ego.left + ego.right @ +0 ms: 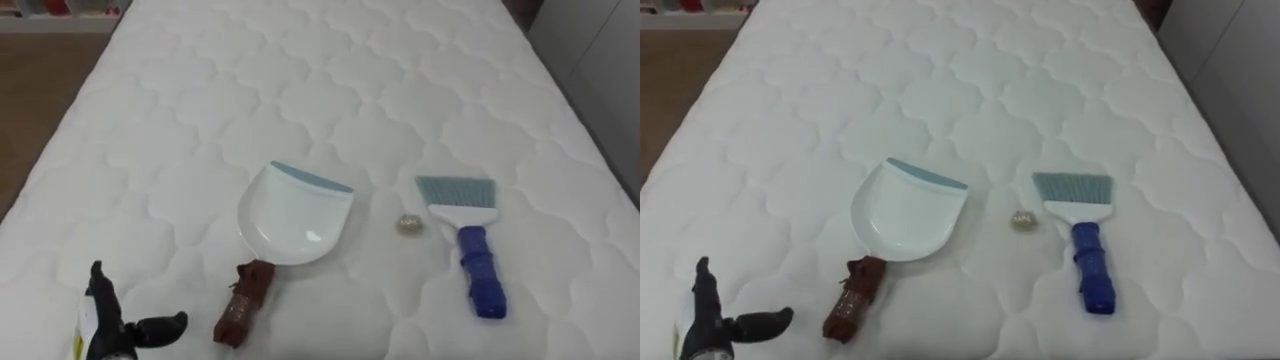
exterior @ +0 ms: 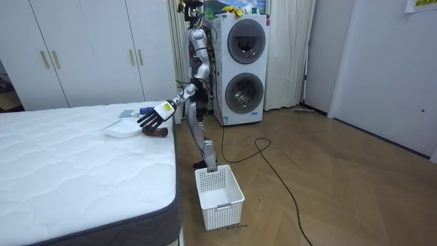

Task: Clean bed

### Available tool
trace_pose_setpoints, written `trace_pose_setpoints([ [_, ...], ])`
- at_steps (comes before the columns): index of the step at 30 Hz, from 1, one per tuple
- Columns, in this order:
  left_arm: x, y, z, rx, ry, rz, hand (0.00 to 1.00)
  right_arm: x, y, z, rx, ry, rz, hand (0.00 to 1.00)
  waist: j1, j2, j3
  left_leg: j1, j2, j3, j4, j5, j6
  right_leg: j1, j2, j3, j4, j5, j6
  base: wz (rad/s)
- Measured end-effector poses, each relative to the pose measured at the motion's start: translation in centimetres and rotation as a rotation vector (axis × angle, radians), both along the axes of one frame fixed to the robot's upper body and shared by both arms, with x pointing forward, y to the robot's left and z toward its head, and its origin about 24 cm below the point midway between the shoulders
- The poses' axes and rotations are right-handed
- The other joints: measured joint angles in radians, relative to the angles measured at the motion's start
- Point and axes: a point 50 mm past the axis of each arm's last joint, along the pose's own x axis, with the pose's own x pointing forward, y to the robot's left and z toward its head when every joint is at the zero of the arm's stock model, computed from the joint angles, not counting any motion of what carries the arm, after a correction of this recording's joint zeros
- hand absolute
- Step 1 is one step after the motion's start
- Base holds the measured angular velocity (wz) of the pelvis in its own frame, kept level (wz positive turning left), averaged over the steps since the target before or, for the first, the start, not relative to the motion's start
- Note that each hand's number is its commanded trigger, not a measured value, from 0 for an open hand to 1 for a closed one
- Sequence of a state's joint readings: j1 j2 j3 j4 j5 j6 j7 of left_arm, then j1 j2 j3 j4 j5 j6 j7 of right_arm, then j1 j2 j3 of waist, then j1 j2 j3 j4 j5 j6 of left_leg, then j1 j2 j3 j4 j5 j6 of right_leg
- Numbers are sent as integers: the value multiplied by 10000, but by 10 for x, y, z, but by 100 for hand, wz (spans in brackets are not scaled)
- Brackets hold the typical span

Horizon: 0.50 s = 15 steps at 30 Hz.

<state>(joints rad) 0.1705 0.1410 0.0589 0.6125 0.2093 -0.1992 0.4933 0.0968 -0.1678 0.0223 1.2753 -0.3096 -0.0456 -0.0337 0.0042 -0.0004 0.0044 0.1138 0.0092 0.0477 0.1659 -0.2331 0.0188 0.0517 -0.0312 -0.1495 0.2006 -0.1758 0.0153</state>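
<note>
A white quilted mattress [image 1: 300, 80] bears dustpan [image 1: 295, 215] and brush [image 1: 468, 238] beside wooden floor [image 2: 328, 171].

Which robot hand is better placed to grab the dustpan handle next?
Left: the left robot hand hovers open on the left of the dustpan, close to its brown handle; the brush lies across on the right.

The bed carries a white quilted mattress [image 1: 300, 80] with a scalloped stitch pattern. Three items lie directly on it in a row, near the robot's edge.

- Left: a white plastic dustpan [image 1: 295, 215], grey-blue lip pointing away from the robot, brown wrapped handle [image 1: 245, 305] toward it.
- Centre: a small pale crumpled scrap [image 1: 409, 224], apart from both tools.
- Right: a blue-handled hand brush [image 1: 470, 235], white head, grey-blue bristles pointing away.
</note>
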Motion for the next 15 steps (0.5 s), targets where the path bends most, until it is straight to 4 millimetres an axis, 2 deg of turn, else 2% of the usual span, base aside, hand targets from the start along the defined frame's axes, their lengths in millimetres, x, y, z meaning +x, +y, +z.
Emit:
trace_pose_setpoints([
  [9,9,-14,6,178,-303,-883,0,1,0,0,80,-152,-253,0,11,-16,-25,-72,-1,-33,5,0,0,6,-3,-51,-174,25,5,1],
  [15,14,-25,4,136,-276,-1444,0,1,-1,1,129,-184,-508,0,-51,19,8,-35,5,33,2,0,0,23,-3,-10,-156,32,4,-2],
])
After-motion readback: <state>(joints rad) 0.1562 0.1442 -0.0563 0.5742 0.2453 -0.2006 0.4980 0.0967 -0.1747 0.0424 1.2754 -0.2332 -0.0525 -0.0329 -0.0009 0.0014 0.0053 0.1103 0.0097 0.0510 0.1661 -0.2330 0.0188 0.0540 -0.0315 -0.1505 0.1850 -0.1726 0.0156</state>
